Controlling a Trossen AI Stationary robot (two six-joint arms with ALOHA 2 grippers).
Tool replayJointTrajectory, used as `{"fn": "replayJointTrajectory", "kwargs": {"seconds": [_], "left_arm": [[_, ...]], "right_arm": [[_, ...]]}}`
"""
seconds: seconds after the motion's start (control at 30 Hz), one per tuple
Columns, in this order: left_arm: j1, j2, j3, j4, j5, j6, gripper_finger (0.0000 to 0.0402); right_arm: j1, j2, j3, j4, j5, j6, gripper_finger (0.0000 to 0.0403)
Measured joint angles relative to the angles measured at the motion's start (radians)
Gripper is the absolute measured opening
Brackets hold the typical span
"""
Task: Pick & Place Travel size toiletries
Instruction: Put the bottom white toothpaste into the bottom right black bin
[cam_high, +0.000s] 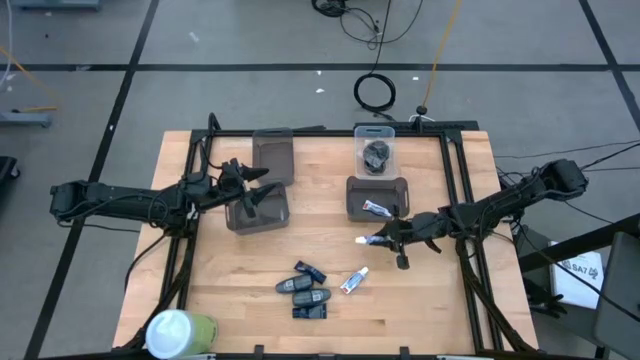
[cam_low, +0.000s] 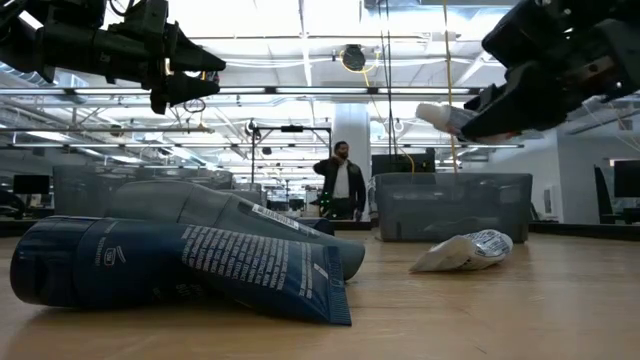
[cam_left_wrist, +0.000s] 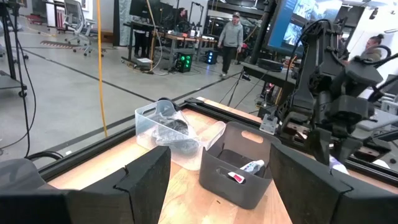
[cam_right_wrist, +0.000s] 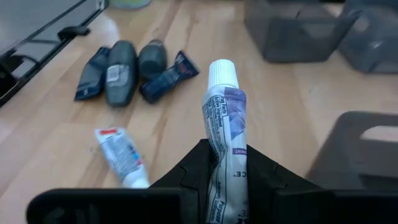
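Green-and-white cylinder (cam_high: 180, 332): it lies at the table's near left corner, well apart from everything else.

Left gripper (cam_high: 262, 192): it hangs above the grey bin (cam_high: 258, 210) on the left half of the table. Its two fingers (cam_left_wrist: 144, 180) stand spread apart with nothing between them; the low view shows the left gripper (cam_low: 180, 70) raised clear of the tabletop.

Second grey bin (cam_high: 273, 153): it sits just behind the first one, toward the far edge.

Dark tubes (cam_high: 305, 290): a cluster of dark oblong pieces with blue accents lies on the wood near the front edge, about mid-table. In the right wrist view the same cluster (cam_right_wrist: 127, 70) lies side by side, touching or nearly so. In the low view the nearest dark tube (cam_low: 180, 265) fills the foreground, lying flat.

Loose white tube (cam_high: 354, 281): it lies on the table just right of the dark cluster, tilted, with red and blue marks on it (cam_right_wrist: 121, 155).

Clear bin (cam_high: 376, 150): it sits near the far edge and holds dark grey roundish lumps (cam_high: 377, 156).

Right grey bin (cam_high: 352, 205): it stands just in front of the clear bin, and a small white tube (cam_high: 376, 208) lies inside it.

Right gripper (cam_high: 388, 240): it is clamped on a white toothpaste tube (cam_right_wrist: 222, 124), held in the air near the front edge of the right grey bin, white cap pointing away from the wrist. The low view shows that tube (cam_low: 447, 117) well above the tabletop.
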Motion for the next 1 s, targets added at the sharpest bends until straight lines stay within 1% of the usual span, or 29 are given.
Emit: {"fn": "replayJointTrajectory", "kwargs": {"seconds": [0.53,0.83,1.0], "left_arm": [[0.000,0.000,0.000,0.000,0.000,0.000,0.0271],[0.000,0.000,0.000,0.000,0.000,0.000,0.0271],[0.000,0.000,0.000,0.000,0.000,0.000,0.0271]], "right_arm": [[-0.164,-0.127,0.000,0.035,0.000,-0.123,0.0055],[-0.261,-0.150,0.000,0.057,0.000,-0.157,0.0055],[-0.319,-0.150,0.000,-0.020,0.005,-0.132,0.0055]]}}
